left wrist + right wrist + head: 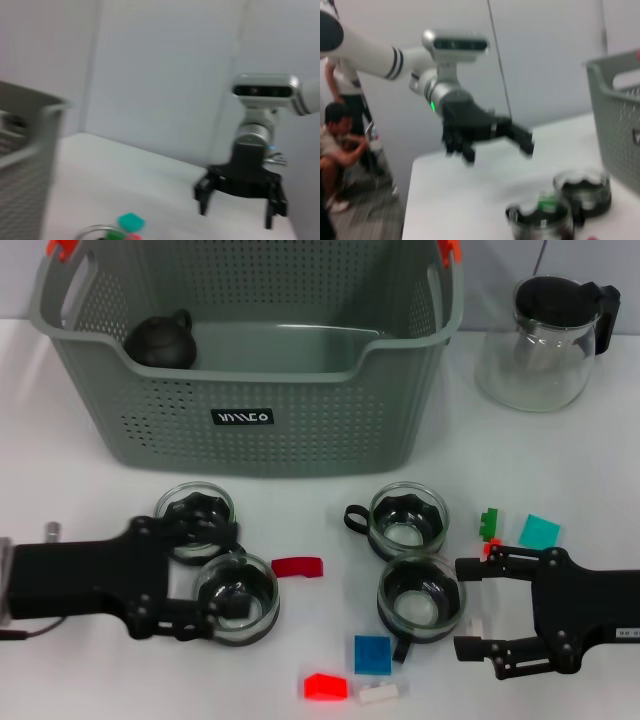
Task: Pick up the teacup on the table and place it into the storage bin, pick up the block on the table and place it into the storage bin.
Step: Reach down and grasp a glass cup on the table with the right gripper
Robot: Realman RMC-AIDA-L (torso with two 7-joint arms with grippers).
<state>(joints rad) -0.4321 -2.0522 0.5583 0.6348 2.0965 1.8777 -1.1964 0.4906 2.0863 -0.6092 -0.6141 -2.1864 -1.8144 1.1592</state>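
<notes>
White tabletop, pale wall behind it, and the storage bin (250, 430) sits at the far side toward the left, with a small dark teapot (160, 340) resting inside its left end. Four glass teacups with dark inserts stand on the near half of the table: two on the left (195, 512) (236, 598) and two right of centre (407, 520) (420, 596). The left gripper (205, 575) hangs spread wide right over the left pair, not clamped on either as far as I can tell, though its fingers overlap both so contact is hard to judge. The right gripper (478, 608) hovers released just right of the near-right teacup. Blocks are scattered around: a red curved one (298, 567) in the middle, a blue block (373, 654), a red block (326, 687) and a white block (379, 693) near the front, plus a green block (489, 521) and a teal block (539, 531) off to the right. A glass teapot with a black lid (545, 340) stands at the far right.
</notes>
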